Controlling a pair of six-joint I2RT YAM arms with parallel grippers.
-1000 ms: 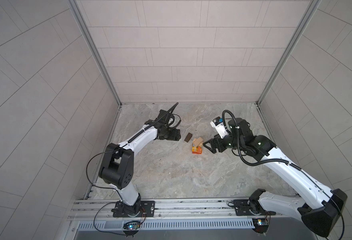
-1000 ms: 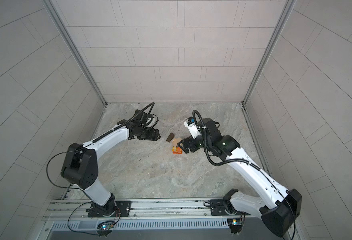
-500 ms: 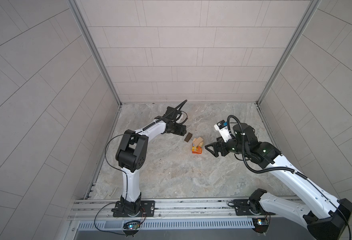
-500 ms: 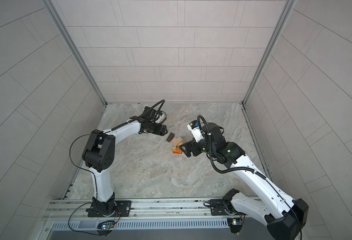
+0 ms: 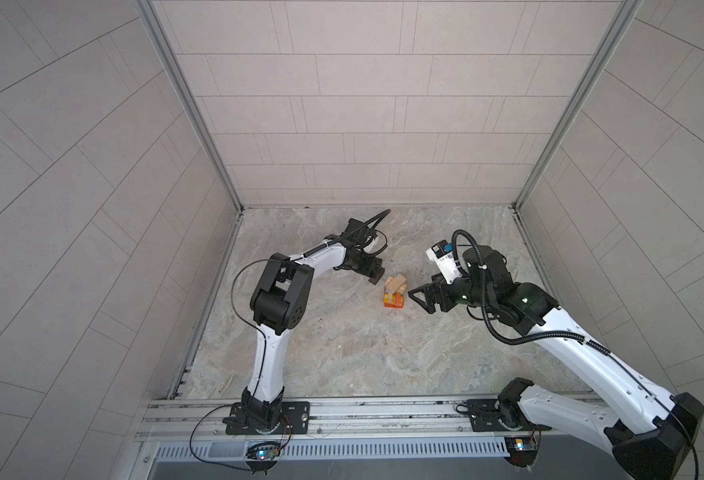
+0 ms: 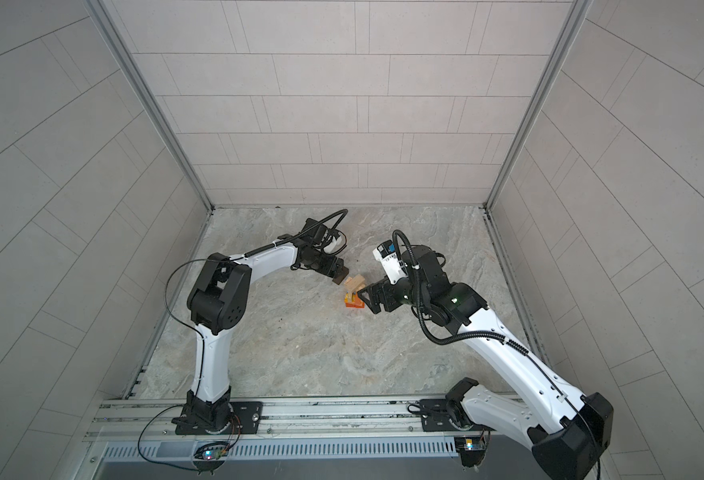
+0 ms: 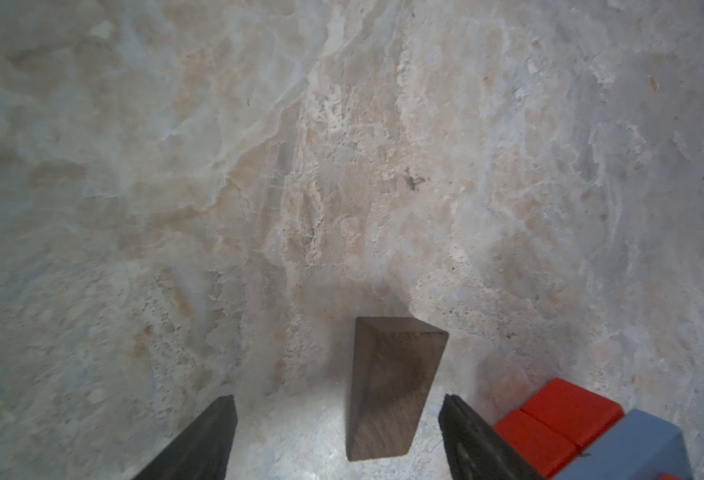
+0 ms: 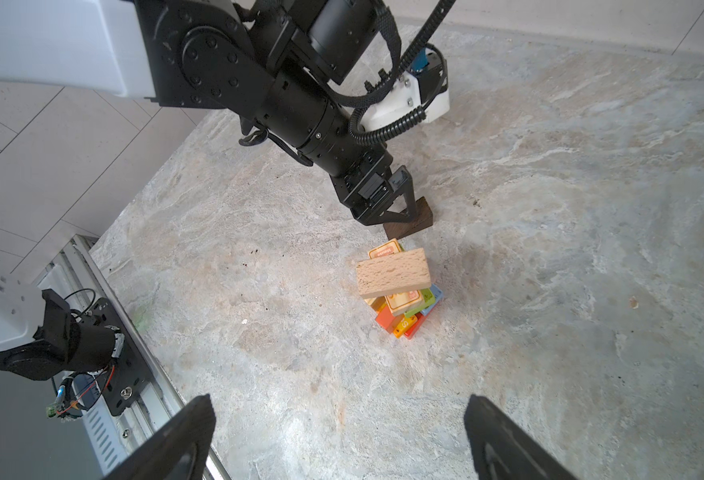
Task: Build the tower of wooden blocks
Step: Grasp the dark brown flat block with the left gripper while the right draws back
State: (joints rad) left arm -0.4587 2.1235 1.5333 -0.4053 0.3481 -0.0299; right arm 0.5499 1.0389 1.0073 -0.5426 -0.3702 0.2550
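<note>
The left hand (image 7: 337, 419) hangs spread wide around the dark brown block (image 7: 391, 386) lying flat on the desk (image 5: 342, 353), gripping nothing, apparently lined up to grasp it. Just right stands the tower (image 5: 394, 293), tan block on top. The right hand (image 5: 418, 296), open and empty, waits beside it, probably giving room.

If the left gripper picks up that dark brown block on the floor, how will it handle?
The dark brown block looks rigid wood with flat faces, so it probably won't roll or bend. It lies between the open left gripper fingers, likely light. Close beside it, the tower could topple if nudged.
</note>
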